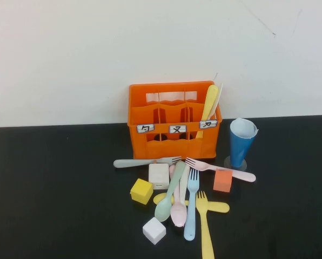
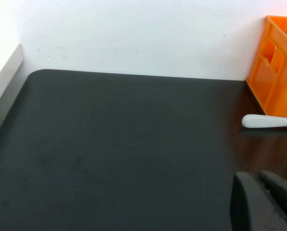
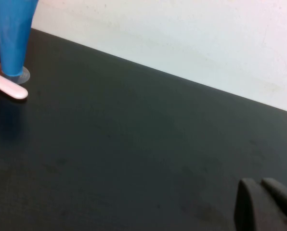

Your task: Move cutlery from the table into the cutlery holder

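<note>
Cutlery heap (image 1: pixel 185 197) just before our orange holder (image 1: pixel 174 121).
Blocks (image 1: pixel 141 191) sit among it on the counter (image 1: pixel 53 178), blue cup (image 1: pixel 241 143) right; left hand (image 2: pixel 264 202) clenched empty, right hand (image 3: pixel 266 204) likewise.

Matte black table (image 1: pixel 53 189) under orange cutlery holder (image 1: pixel 172 121), blue cup (image 1: pixel 241 141), scattered pastel cutlery (image 1: pixel 190 202), 4 blocks (image 1: pixel 142 191).

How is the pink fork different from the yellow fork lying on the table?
The pink fork lies crosswise just in front of the orange cutlery holder, its handle ending at the blue cup; the yellow fork lies lengthwise at the table's near edge, tines toward the holder. The pink fork's tines point left; the yellow one's point away from the camera. Both lie flat, untouched. The left gripper and right gripper hover aside, shut.
</note>
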You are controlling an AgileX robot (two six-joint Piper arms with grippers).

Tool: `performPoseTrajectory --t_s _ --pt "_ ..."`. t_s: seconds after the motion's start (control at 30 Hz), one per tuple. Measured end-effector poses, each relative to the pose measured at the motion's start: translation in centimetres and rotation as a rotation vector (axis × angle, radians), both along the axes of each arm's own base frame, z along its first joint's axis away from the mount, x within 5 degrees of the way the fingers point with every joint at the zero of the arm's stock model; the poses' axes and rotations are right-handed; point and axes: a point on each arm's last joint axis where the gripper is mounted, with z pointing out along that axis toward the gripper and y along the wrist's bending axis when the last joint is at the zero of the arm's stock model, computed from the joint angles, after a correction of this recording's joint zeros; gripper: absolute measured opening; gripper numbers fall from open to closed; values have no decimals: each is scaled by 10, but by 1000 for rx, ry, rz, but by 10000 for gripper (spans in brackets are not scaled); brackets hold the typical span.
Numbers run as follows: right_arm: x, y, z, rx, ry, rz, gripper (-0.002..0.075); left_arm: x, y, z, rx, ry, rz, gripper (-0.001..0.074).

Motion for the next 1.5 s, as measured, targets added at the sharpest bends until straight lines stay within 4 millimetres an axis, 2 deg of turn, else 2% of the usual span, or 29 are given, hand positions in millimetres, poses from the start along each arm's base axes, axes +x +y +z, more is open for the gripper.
performPoseTrajectory --t_s 0.33,0.67,0.8,1.0,1.1,1.27,1.37,1.5 --pt "0 0 0 0 0 0 -3 0 0 0 -4 0 0 -1" --pt "0 0 0 0 0 0 -3 0 -5 1 -151 4 -11 -1" --pt "0 0 0 0 0 0 -3 0 -8 3 -309 -10 -18 -1" --pt "0 0 0 0 0 0 -3 2 -9 21 -851 -150 31 -1" --pt "0 0 0 0 0 0 -3 3 -6 25 -946 -188 57 -1" --pt "0 0 0 0 0 0 -3 3 -4 26 -987 -208 72 -1" --pt "0 0 0 0 0 0 -3 2 -9 28 -872 -181 19 -1" --pt "0 0 0 0 0 0 -3 -4 -20 61 -632 -143 -131 -1"
